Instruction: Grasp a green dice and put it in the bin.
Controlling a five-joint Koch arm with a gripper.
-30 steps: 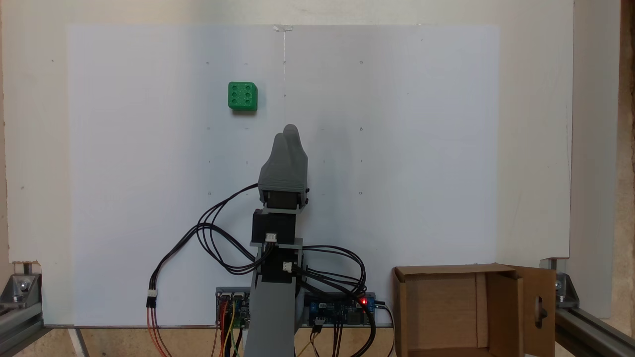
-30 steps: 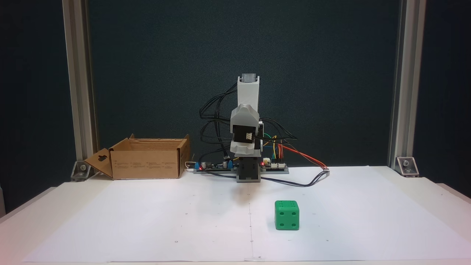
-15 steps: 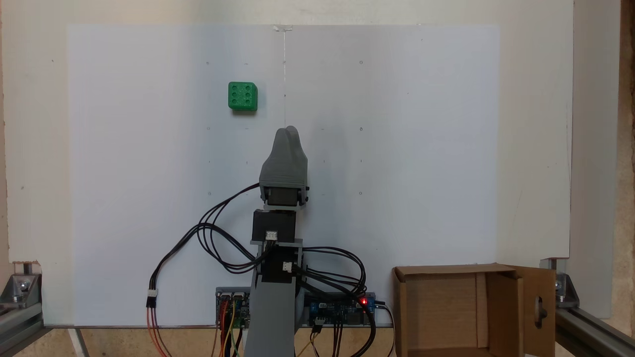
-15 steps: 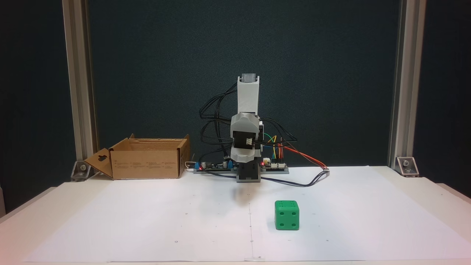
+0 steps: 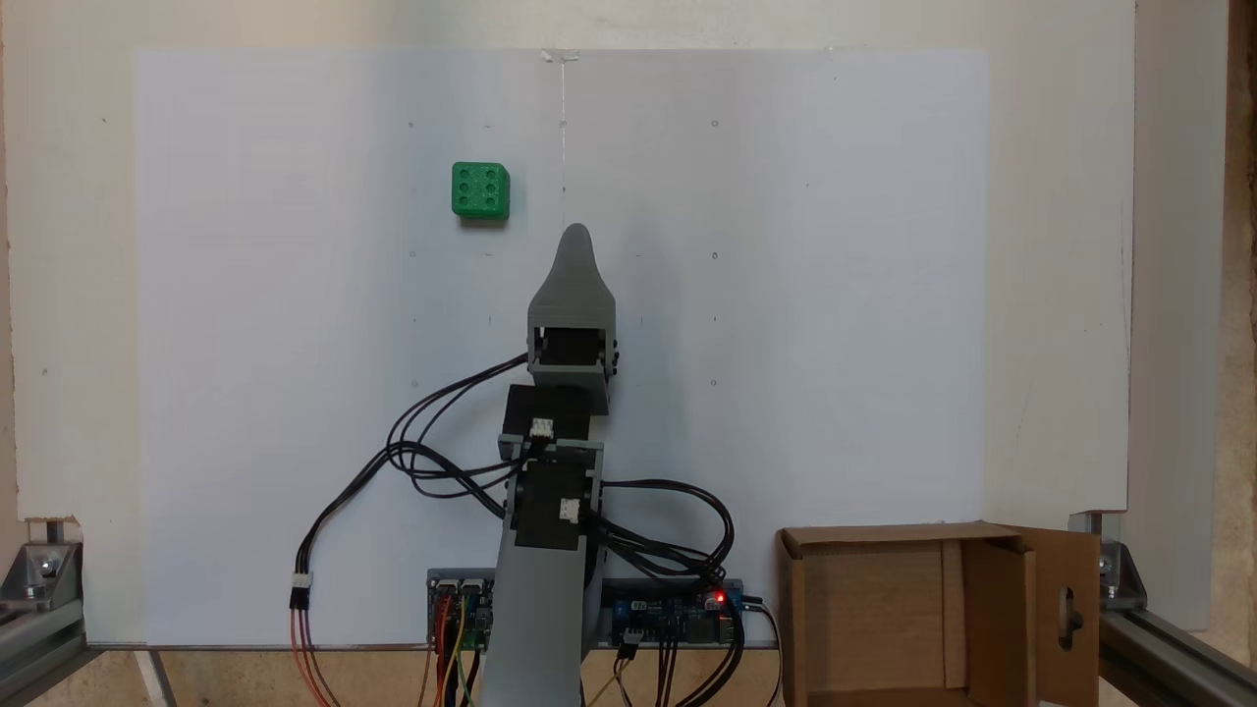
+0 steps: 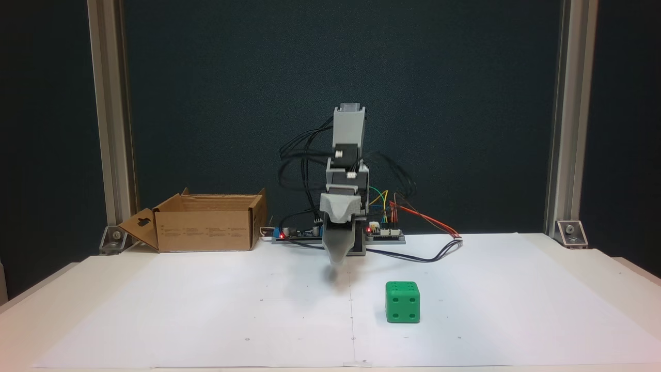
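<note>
We open in the front-facing fixed view, and far left sits the bin (image 6: 206,222), a cardboard box tucked at the back edge of the tabletop (image 6: 155,310) with its top open and a flap with a cut-out splayed outward. That looks like a deliberate parking spot: beside the arm's base, mouth up, so a drop from above should land inside.

Moving to the centre, the arm (image 6: 347,155) stands over its base with the hand (image 6: 334,261) pointing down toward the white paper, tip hovering several centimetres above the sheet. From above (image 5: 575,234) the two jaws stack into a single point, though here the hand shows partly open. It carries nothing.

And on the right, the green dice (image 6: 402,302) rests flat on the paper, nearer the camera than the hand and well clear of it, untouched. From above it lies up and left of the hand's tip (image 5: 480,190).

My read: the approach is under way, the hand low so it can swing across and straddle the cube.
</note>
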